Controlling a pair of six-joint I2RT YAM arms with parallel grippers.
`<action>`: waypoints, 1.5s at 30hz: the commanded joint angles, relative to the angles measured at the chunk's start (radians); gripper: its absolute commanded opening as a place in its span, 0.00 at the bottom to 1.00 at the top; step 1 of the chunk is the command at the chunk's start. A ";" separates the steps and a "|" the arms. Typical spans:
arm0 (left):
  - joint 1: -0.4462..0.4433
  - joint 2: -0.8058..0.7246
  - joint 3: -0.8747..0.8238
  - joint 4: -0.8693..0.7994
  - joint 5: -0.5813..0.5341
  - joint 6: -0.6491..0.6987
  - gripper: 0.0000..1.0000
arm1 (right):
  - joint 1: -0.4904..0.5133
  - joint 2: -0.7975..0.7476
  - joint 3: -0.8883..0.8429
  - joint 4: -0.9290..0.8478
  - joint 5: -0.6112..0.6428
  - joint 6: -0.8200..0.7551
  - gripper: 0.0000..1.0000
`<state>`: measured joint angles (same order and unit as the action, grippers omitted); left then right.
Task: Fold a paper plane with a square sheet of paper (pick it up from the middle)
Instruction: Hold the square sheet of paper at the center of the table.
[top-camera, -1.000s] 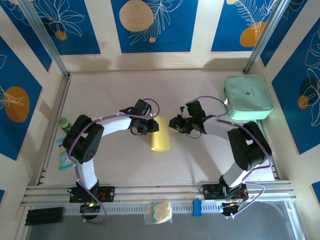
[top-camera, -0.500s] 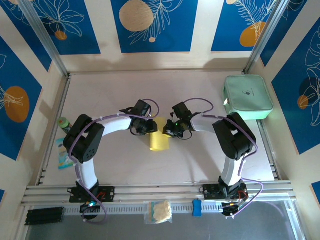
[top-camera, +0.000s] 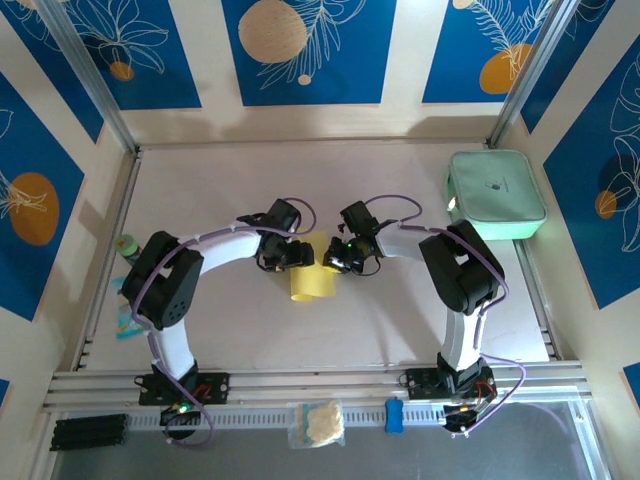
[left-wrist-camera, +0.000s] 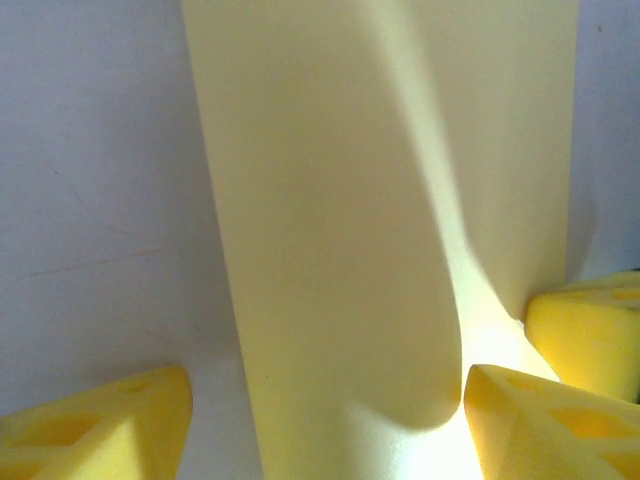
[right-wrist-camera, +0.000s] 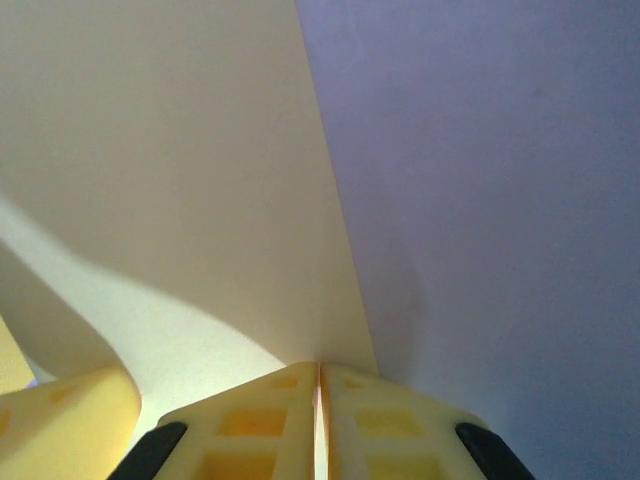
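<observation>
I saw the yellow sheet of paper (top-camera: 311, 281) lying curled at the middle of the table (top-camera: 220, 190), between the two arms. The right gripper (right-wrist-camera: 318, 385) was closed, pinching the sheet's edge. The left gripper (left-wrist-camera: 327, 378) had its jaws wide apart, one on each side of the sheet, not clamping it.

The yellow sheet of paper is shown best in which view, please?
The top external view: the sheet of paper shows almost all its outline. The left wrist gives a bulging close-up; the right wrist shows one edge clamped in the right pincer.
</observation>
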<state>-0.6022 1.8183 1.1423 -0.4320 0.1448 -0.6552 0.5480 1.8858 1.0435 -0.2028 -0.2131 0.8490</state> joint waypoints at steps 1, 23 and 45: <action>0.005 -0.045 -0.013 -0.038 -0.006 -0.017 0.77 | 0.009 0.024 0.007 -0.030 -0.019 0.022 0.12; 0.006 0.007 -0.031 -0.082 -0.055 0.001 0.59 | -0.052 -0.109 -0.113 0.185 -0.138 0.059 0.22; 0.007 0.057 -0.036 -0.081 -0.099 -0.023 0.34 | -0.072 -0.159 -0.126 0.125 -0.077 0.033 0.23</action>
<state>-0.5999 1.8275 1.1194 -0.5007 0.0578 -0.6800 0.4782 1.7447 0.9287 -0.0532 -0.2916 0.8936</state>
